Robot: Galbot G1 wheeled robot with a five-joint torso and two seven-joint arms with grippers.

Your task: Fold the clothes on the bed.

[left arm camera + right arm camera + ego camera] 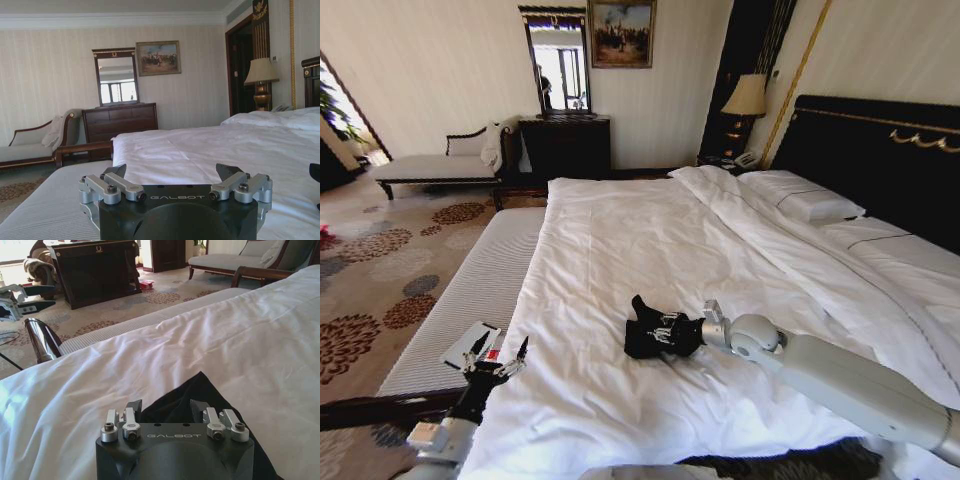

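- The black T-shirt (655, 335) lies in a small crumpled bundle on the bed (620, 240), on the white duvet in the near half, a little right of the middle as I see it from the head camera.
- One pointed corner of the cloth sticks out toward the far side of the bed; in the right wrist camera the T-shirt (200, 392) shows as a dark peak just past the fingers.
- My right gripper (672, 333) is down on the bundle, and the arm comes in from the near right corner of the head view.
- In the right wrist view the right gripper (165, 409) has its two dark fingers (134, 406) a small way apart with black cloth between and under them; I cannot tell if they truly pinch it.
- My left gripper (498, 350) hangs at the near left edge of the bed, over the grey ribbed bench (470, 300) that runs along that side, well apart from the T-shirt.
- In the left wrist view the left gripper (173, 171) has its jaws spread wide and nothing is between them.
- A flat white and grey object (470, 343) lies on the bench just beside the left gripper.
- The white duvet (800, 260) is spread over the bed, its edge folded back on the right, and a pillow (800, 195) rests against the dark headboard (880, 160).
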